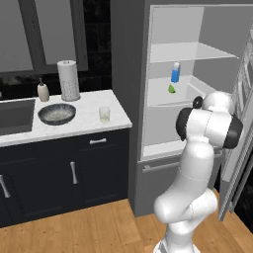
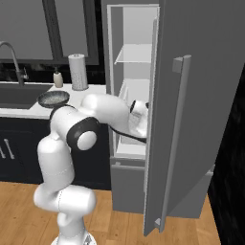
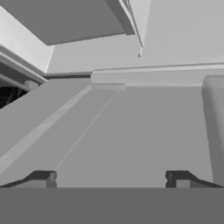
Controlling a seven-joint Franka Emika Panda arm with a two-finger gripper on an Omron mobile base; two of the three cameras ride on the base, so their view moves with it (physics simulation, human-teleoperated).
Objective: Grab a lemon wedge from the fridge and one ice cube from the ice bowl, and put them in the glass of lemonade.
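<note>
The grey fridge (image 1: 126,64) stands open, its door (image 2: 201,105) swung out to the right. On its middle white shelf lies the tiny yellow-green lemon wedge (image 1: 171,89), just below a small blue bottle (image 1: 175,72). My arm reaches into the fridge below that shelf. My gripper (image 3: 111,179) is open, nothing between its fingertips (image 3: 43,178), facing pale grey fridge surfaces. On the white counter sit the dark ice bowl (image 1: 57,113) and, to its right, the glass of lemonade (image 1: 104,114). The bowl (image 2: 53,98) also shows behind my arm.
A paper towel roll (image 1: 68,80) and a beige soap bottle (image 1: 43,91) stand at the counter's back. The dark sink (image 1: 15,116) with its faucet (image 2: 12,57) lies to the left. The open door hems my arm in on the right.
</note>
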